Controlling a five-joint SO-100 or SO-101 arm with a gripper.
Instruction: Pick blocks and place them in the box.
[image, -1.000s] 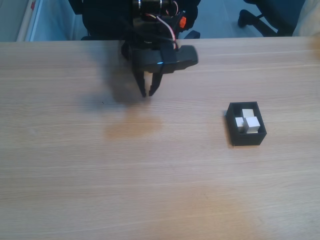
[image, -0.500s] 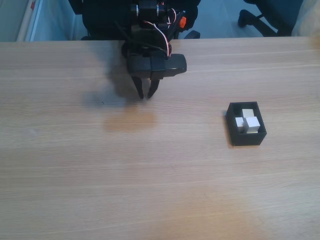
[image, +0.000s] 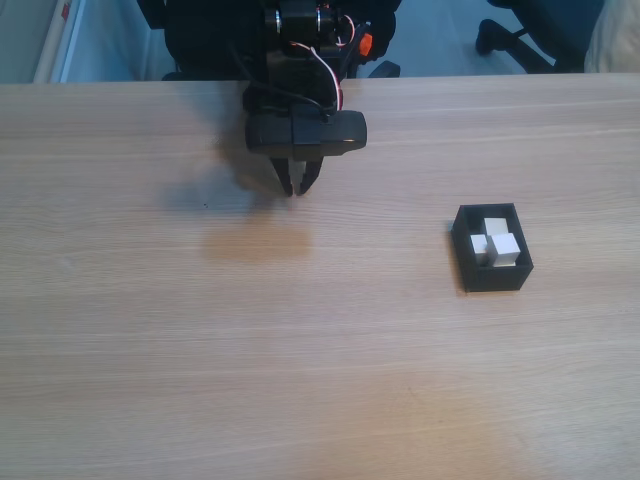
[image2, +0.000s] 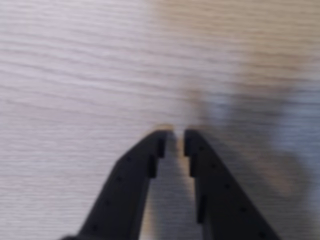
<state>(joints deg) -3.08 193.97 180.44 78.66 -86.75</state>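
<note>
In the fixed view the black box (image: 494, 279) sits on the wooden table at the right. White blocks (image: 505, 247) lie packed inside it; I can make out three. My black gripper (image: 297, 188) hangs over bare table at the upper middle, far left of the box and close to the arm's base. Its fingers point down at the wood. In the wrist view the gripper (image2: 174, 136) shows two dark fingers (image2: 136, 170) almost together, a thin slit between the tips and nothing held.
The arm's black base (image: 300, 30) with red and white wires stands at the table's far edge. A dark office chair base (image: 520, 35) is on the floor behind the table at upper right.
The gripper has pulled back a little toward the arm's base, its head has turned to face squarely, and the fingers have stayed as close together as before. Box and blocks have not moved.
</note>
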